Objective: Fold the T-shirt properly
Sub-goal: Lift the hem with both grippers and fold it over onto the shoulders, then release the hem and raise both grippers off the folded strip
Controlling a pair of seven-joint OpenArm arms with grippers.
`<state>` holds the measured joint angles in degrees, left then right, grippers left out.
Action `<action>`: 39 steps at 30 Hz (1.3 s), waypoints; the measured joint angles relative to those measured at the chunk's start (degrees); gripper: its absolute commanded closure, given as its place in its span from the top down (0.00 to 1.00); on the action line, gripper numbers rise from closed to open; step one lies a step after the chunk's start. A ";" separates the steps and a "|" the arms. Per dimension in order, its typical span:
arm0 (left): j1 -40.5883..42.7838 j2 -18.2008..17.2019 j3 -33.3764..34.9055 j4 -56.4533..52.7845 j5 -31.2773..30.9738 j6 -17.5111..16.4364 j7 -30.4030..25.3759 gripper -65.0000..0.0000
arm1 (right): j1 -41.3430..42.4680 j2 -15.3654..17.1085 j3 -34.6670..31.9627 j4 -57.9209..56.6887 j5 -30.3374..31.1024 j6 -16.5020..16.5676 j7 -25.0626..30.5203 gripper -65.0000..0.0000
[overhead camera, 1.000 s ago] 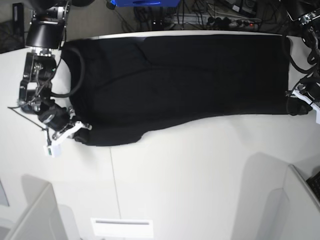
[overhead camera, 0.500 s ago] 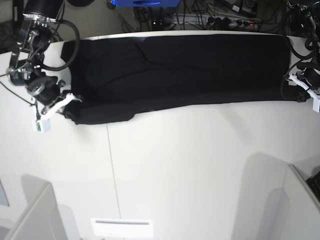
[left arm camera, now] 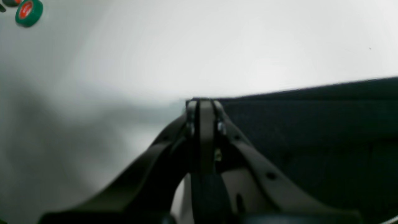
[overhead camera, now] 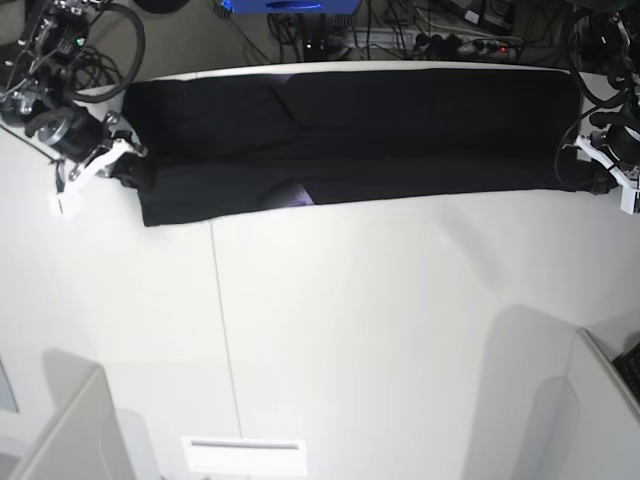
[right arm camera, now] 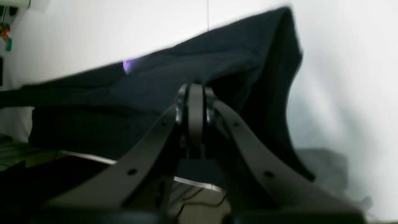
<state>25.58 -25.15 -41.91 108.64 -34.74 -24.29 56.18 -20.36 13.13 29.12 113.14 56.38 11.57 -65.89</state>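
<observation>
Both wrist views are blurred, and the lower part of each is filled by the dark gripper frame, so the cloth directly under the fingertips is hidden. In the base view the far edge of the large black short-sleeved cloth T-shirt (overhead camera: 350,135) is clearly set off from the dark cable clutter by a thin strip of the white counter (overhead camera: 350,330). The print is mostly concealed; only a small purple patch is seen at the near edge in the base view and again as a purple spot in the right wrist view.

The T-shirt is laid as a long, narrow band across the far side of the counter, stretched between the two arms.

The left gripper (left arm camera: 202,104) is seen with its fingers (left arm camera: 192,109) pressed together, pinching the corner of the T-shirt's edge. The right gripper (right arm camera: 194,88) is likewise closed, with its fingers (right arm camera: 183,93) clamped on a raised fold of black cloth, which hangs down from the grip towards the counter's edge.

A green roll of tape with a red centre (left arm camera: 28,11) is seen at the top left corner of the left wrist view. Cables and a power strip (overhead camera: 470,42) are located behind the counter, and a blue object (overhead camera: 285,5) is cut off at the top edge. A white slotted plate (overhead camera: 245,455) lies at the near edge of the counter.
</observation>
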 measured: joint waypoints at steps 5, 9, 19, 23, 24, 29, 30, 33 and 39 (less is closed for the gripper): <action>2.95 0.02 0.00 0.00 0.02 0.00 0.17 0.00 | -1.44 0.00 -0.28 -0.33 -3.78 0.00 0.33 0.00; 3.96 0.02 0.00 -0.02 -0.04 0.00 -0.04 0.00 | -2.43 -1.44 -0.37 -1.18 -6.97 -0.02 0.46 0.00; 3.96 0.09 -0.55 -0.04 -0.07 -0.09 0.02 0.09 | -3.67 -3.02 -0.20 -1.53 -8.76 0.07 -1.16 0.30; 3.82 1.14 -5.77 -0.04 0.15 -0.15 -0.20 0.60 | -4.81 -2.91 0.02 -1.51 -8.87 0.04 -0.66 0.47; 3.80 2.05 -7.61 0.00 0.11 0.02 -0.02 0.69 | -4.94 -2.89 0.04 -1.51 -8.87 0.04 -0.61 0.44; 3.91 4.85 -11.34 0.00 -0.04 0.02 0.17 0.57 | -5.27 -2.80 -1.42 -0.26 -8.68 0.63 4.90 0.13; 3.52 5.70 -11.26 0.00 -0.24 0.02 -0.02 0.44 | -5.29 -2.69 -3.17 -0.28 -9.46 1.51 5.79 0.04; 2.62 9.55 -11.23 -0.98 0.02 0.02 -0.28 0.00 | -3.72 -3.04 -8.83 -3.17 -8.09 3.58 7.56 0.00; -0.74 11.74 -9.77 -10.95 0.33 0.02 -0.83 0.00 | -1.18 -2.91 -11.06 -14.03 -10.38 3.08 8.81 0.00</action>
<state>24.84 -13.41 -51.68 97.69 -34.41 -24.27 55.35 -21.54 10.22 18.06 99.11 46.00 14.66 -57.08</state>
